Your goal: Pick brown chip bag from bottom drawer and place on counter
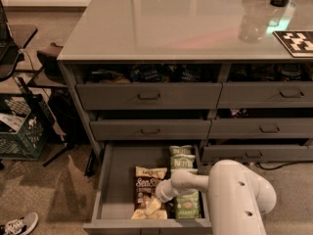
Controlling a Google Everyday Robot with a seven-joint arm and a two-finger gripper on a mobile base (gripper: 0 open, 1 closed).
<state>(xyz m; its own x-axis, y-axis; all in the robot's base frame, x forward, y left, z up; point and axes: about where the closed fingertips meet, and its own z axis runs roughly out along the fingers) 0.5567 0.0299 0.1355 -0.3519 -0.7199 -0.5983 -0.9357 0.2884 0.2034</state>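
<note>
**Gripper down on the brown chip bag in the open drawer**

The brown chip bag (145,184) lies flat in the bottom drawer (117,185), which is pulled right out, its white Sea Salt lettering facing up. The gripper (159,198) sits low against the bag's right edge, and whether it is clenched or released, I cannot tell. The white arm (234,195) reaches in from the near right. Green-and-white chip bags (182,156) lie just right of the brown one. Up above, the glossy counter (166,23) carries a checkered marker (297,41) at the far right.
</note>
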